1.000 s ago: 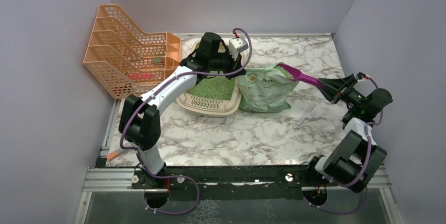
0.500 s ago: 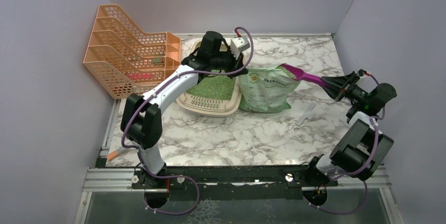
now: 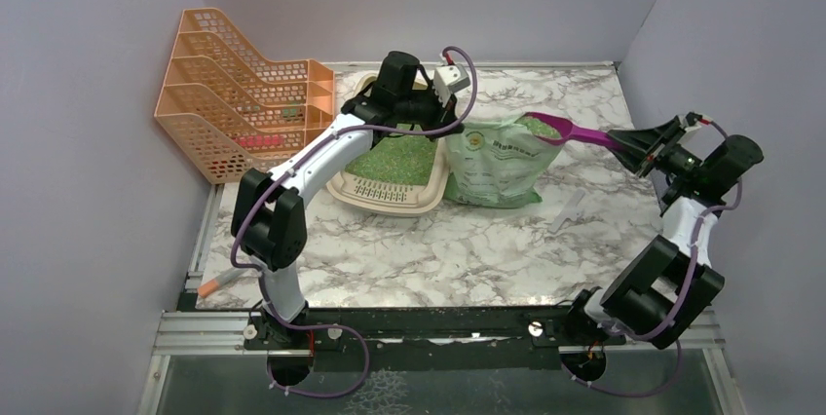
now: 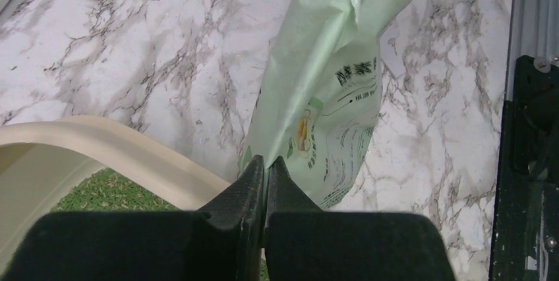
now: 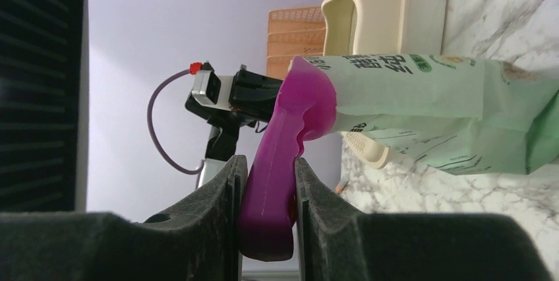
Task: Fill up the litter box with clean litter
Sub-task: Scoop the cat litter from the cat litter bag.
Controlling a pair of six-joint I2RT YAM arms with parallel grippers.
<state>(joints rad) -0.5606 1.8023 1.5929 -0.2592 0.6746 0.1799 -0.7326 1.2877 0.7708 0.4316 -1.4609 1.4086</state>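
The beige litter box [image 3: 390, 199] sits at the table's middle back with a layer of green clean litter [image 3: 399, 157] inside. To its right stands the green bag [image 3: 492, 169]. My left gripper [image 3: 435, 123] is shut on the bag's left top edge, with thin film pinched between its tips [image 4: 265, 162], beside the box rim [image 4: 118, 146]. My right gripper [image 3: 633, 142] is shut on the handle of the magenta scoop [image 3: 570, 131]. The scoop bowl holds green granules and hovers over the bag's top. In the right wrist view, the scoop [image 5: 290, 123] sits between the pads [image 5: 231, 182].
An orange mesh file rack [image 3: 244, 94] stands at the back left beside the litter box. A small white scrap [image 3: 568, 210] lies on the marble right of the bag. Grey walls close in on both sides.
My right gripper rose and pulled back to the right, lifting the scoop out of the bag's mouth with granules in its bowl. The left arm shifted slightly, still pinching the bag.
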